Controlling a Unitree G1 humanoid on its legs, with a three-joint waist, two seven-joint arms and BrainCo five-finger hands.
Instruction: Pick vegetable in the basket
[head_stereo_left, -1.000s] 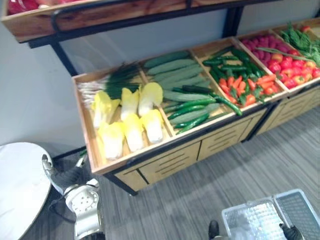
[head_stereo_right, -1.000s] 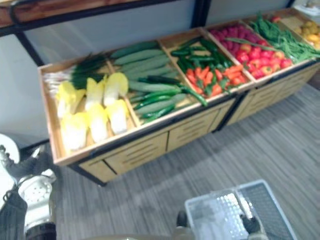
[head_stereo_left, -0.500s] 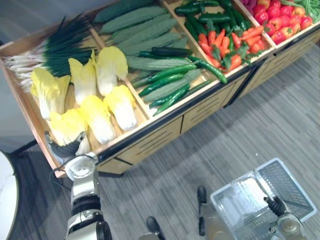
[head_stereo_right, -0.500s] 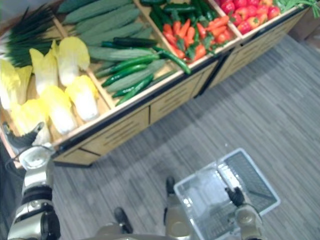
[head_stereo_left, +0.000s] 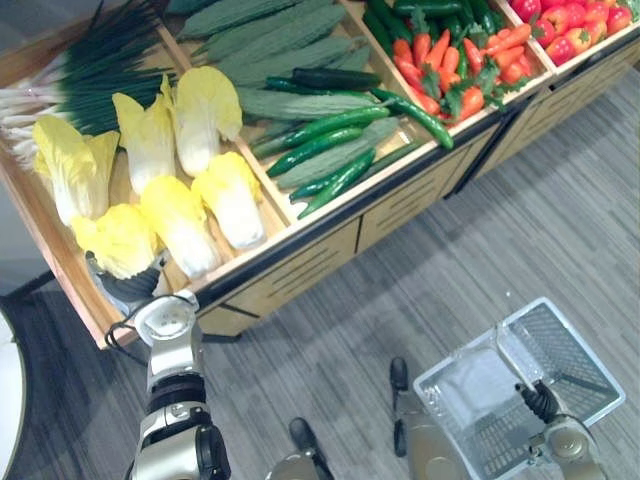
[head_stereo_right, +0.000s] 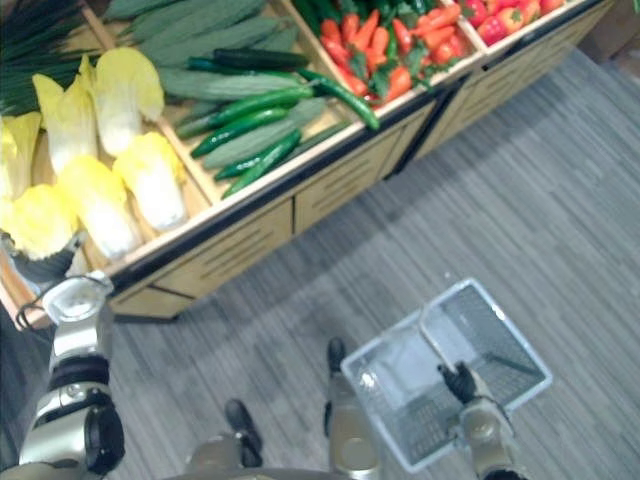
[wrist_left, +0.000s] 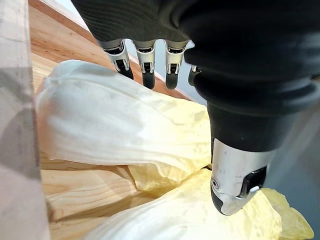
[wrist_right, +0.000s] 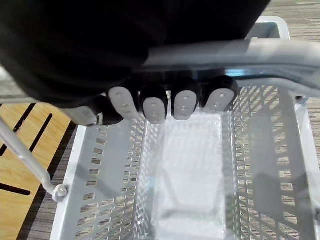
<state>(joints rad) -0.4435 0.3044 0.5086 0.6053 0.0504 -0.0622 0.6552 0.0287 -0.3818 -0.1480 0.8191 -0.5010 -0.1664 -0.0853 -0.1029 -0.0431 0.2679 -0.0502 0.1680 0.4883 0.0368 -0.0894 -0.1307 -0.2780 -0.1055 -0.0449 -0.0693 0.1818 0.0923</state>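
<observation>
Several pale yellow cabbages (head_stereo_left: 180, 215) lie in the left compartment of the wooden stand (head_stereo_left: 300, 265). My left hand (head_stereo_left: 125, 285) reaches over the stand's front left rim. Its fingers (wrist_left: 145, 55) are straight, just above the nearest cabbage (wrist_left: 115, 120), and the thumb hangs beside it. My right hand (head_stereo_left: 540, 400) is low on the right with its fingers (wrist_right: 155, 107) curled round the grey handle (wrist_right: 225, 52) of a grey plastic basket (head_stereo_left: 580, 337). The basket holds nothing.
Green onions (head_stereo_left: 90, 70) lie behind the cabbages. To the right are cucumbers and bitter gourds (head_stereo_left: 310, 110), then carrots and green peppers (head_stereo_left: 450, 60), then red apples (head_stereo_left: 565, 20). Grey plank floor (head_stereo_left: 520, 230) lies between stand and basket.
The camera has tilted down toward the stand's front. My left hand has moved from beside the stand to the front cabbages. The basket stays in my right hand.
</observation>
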